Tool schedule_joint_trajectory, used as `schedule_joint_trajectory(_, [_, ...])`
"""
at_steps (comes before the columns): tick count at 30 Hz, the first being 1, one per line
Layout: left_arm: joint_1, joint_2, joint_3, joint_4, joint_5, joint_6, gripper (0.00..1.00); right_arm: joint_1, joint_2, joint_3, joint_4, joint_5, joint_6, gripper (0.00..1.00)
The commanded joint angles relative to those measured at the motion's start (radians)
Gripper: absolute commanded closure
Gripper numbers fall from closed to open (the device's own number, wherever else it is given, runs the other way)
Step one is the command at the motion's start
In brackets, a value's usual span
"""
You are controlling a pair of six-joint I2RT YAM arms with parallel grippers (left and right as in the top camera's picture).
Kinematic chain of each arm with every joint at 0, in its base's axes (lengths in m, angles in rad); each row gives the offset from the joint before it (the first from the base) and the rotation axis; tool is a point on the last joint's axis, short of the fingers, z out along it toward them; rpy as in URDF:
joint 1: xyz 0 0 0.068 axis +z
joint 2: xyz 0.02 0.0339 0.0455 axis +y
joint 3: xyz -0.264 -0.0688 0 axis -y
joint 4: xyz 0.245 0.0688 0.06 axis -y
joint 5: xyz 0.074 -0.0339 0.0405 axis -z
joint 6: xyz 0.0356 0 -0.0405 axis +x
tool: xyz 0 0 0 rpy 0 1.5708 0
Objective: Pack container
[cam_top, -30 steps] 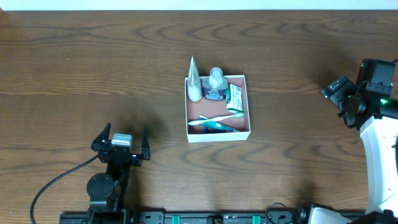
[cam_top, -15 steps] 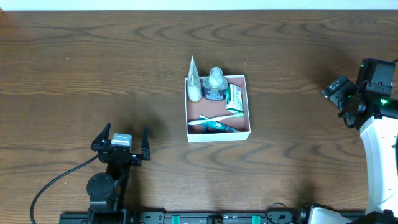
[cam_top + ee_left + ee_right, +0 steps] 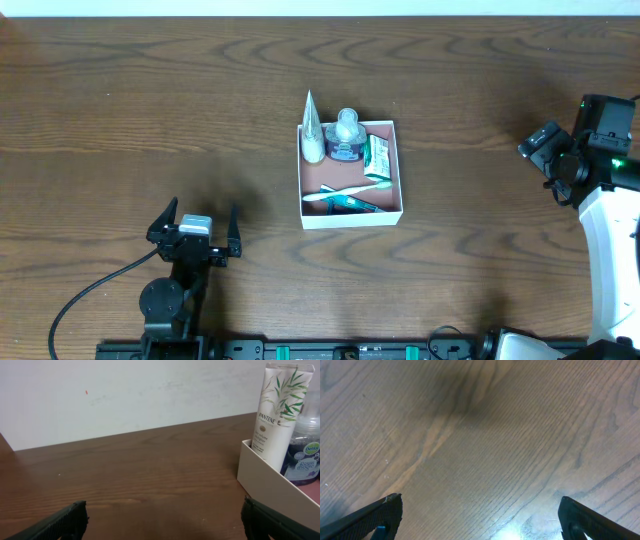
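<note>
The container (image 3: 305,214), a square white box with a pink-brown inside, sits at the table's middle. It holds a white Pantene tube (image 3: 312,130), a purple foam bottle (image 3: 347,139), a green packet (image 3: 378,160) and a toothbrush (image 3: 345,190). In the left wrist view the container's wall (image 3: 265,485), the tube (image 3: 277,412) and the bottle (image 3: 305,452) show at the right. My left gripper (image 3: 196,222) is open and empty at the front left, far from the container. My right gripper (image 3: 545,150) is open and empty over bare wood at the far right.
The table is dark brown wood (image 3: 150,110). A black cable (image 3: 85,295) runs from the left gripper's wrist toward the front edge. A white wall (image 3: 125,395) stands behind the table's far edge.
</note>
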Motion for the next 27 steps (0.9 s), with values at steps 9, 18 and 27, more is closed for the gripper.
schedule_joint_trajectory(9, [0.005, -0.005, -0.014, -0.040, 0.014, -0.005, 0.02, 0.065, -0.214, 0.007, -0.001, 0.010, -0.012, 0.01])
schedule_joint_trajectory(18, [0.005, -0.005, -0.014, -0.040, 0.014, -0.005, 0.02, 0.195, -0.600, -0.019, -0.103, 0.066, -0.083, 0.01])
schedule_joint_trajectory(27, [0.005, -0.005, -0.014, -0.040, 0.014, -0.005, 0.02, 0.202, -0.873, -0.204, 0.085, 0.041, -0.121, 0.01])
